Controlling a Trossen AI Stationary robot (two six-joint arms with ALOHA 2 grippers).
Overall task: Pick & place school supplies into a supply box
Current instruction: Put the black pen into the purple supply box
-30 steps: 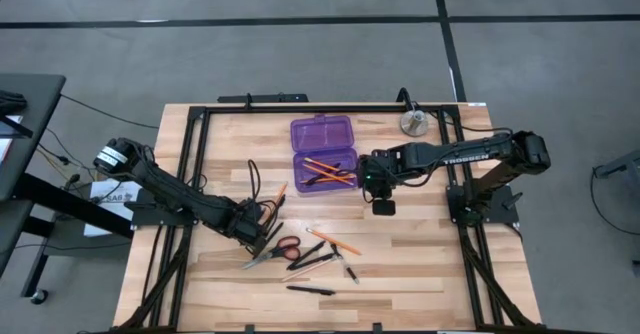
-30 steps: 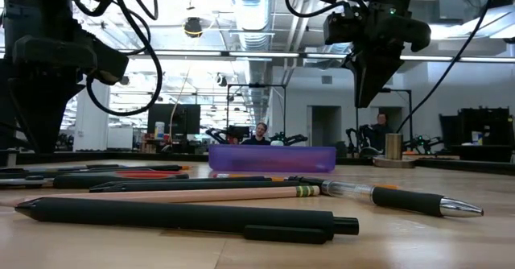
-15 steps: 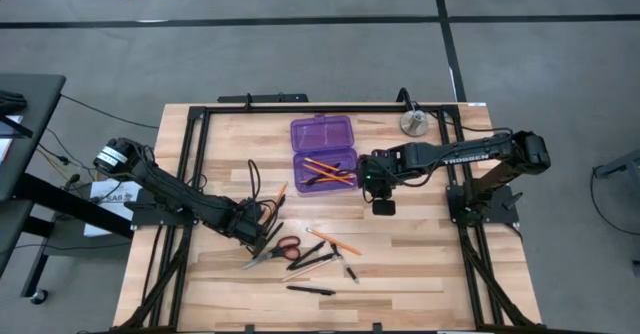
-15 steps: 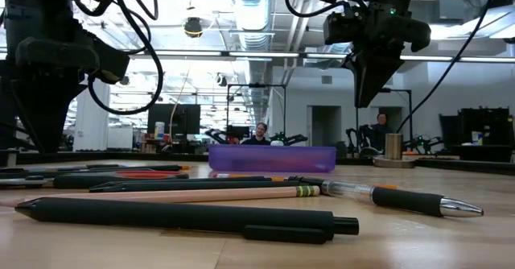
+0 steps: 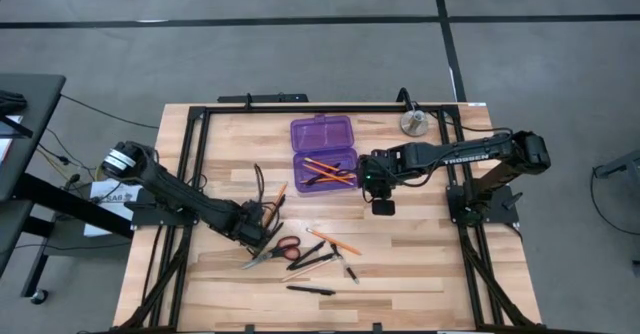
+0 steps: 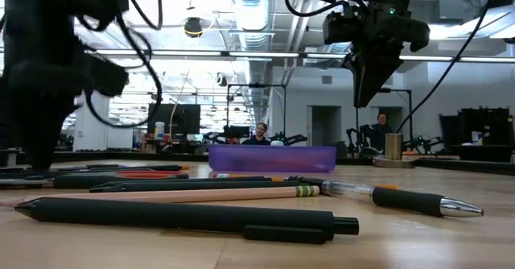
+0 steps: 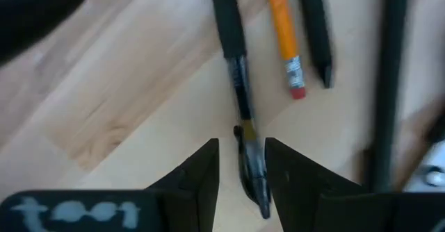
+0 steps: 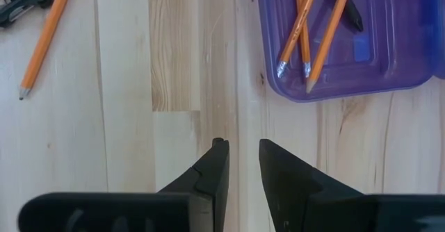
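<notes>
Pen (image 7: 245, 114) sits between left gripper (image 7: 241, 164) jaws, apart; right gripper (image 8: 242, 155), arm lettered "TROSSEN", jaws apart, empty.

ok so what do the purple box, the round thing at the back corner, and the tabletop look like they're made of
The purple box: most likely plastic, smooth and translucent; in the right wrist view the pencils inside show through its open top.
The round disc: probably metal, silvery grey with a dull sheen, though it is small here.
The tabletop: wood, pale joined strips with visible grain, seemingly sealed smooth.
</notes>
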